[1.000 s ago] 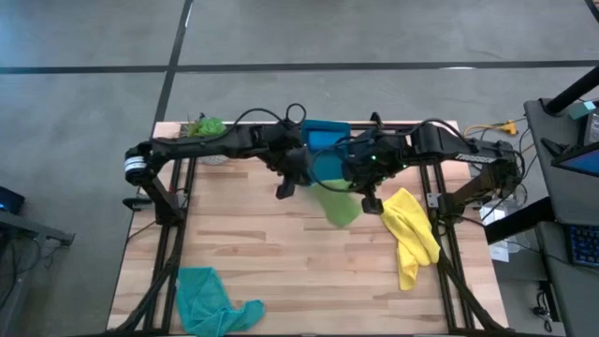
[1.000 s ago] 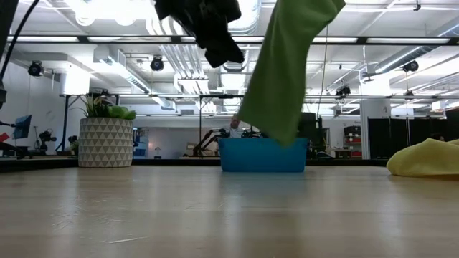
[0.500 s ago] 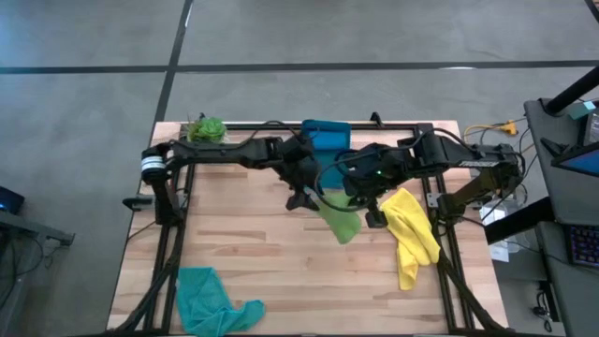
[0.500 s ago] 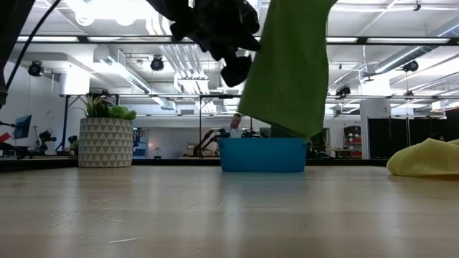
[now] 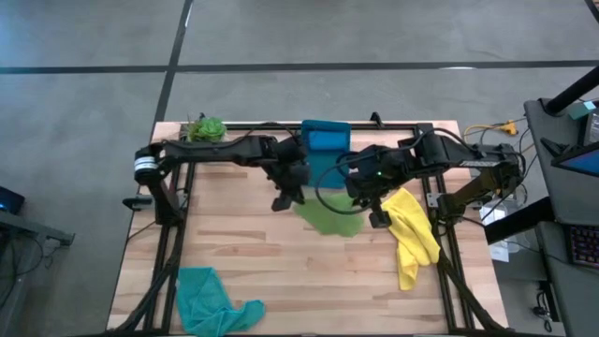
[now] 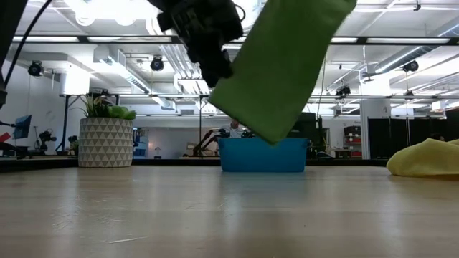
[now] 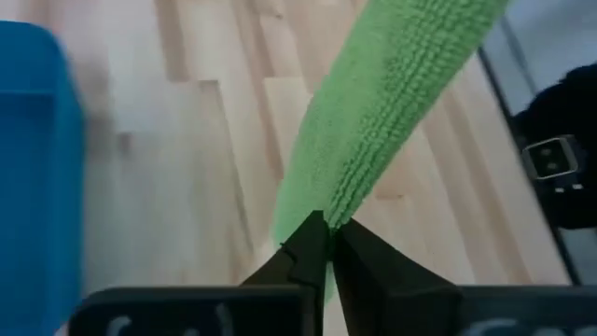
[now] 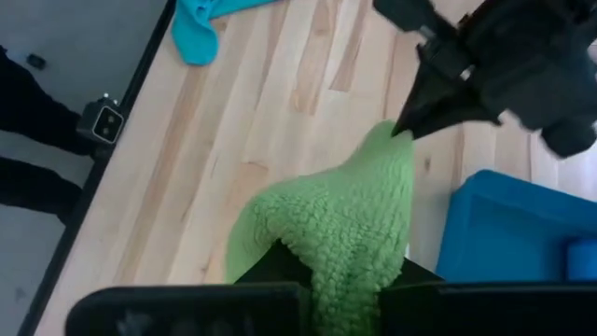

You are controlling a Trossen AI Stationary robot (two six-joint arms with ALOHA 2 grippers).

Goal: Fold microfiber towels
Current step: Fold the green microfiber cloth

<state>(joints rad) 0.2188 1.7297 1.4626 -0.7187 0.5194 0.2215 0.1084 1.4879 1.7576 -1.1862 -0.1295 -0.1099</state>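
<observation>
From the high view, my left gripper (image 5: 284, 198) and right gripper (image 5: 373, 212) are both over mid-table, just in front of the blue bin (image 5: 326, 140), with the lime green towel (image 5: 329, 213) strung between them. Half a second back that towel dangled as a narrow strip from the right side alone; now it spreads wider across the gap. That tells me the left claw has caught its corner, so I'd judge we're set to stretch it flat for the first fold. The yellow towel (image 5: 412, 234) lies crumpled by the right edge, the teal towel (image 5: 208, 298) in the near left corner. A potted plant (image 5: 204, 127) sits at the far left.

Low view now: the green towel (image 6: 281, 68) hangs clear of the wooden table (image 6: 215, 215), tilted, its low corner in front of the bin (image 6: 262, 156) but not on the boards. The overhead can't tell me that height. The left gripper (image 6: 217, 68) is at its upper left edge.

Left wrist: my fingers (image 7: 308, 245) are pinched tight on the towel's edge (image 7: 401, 103), which runs taut away from them. That's the confirmation of the grip.

Right wrist: my own jaws are buried under bunched green cloth (image 8: 345, 233), clamped on it, and across the way the left claw (image 8: 406, 126) nips the far corner. No blue towel spread out anywhere, though something blue (image 8: 582, 257) sits inside the bin.
</observation>
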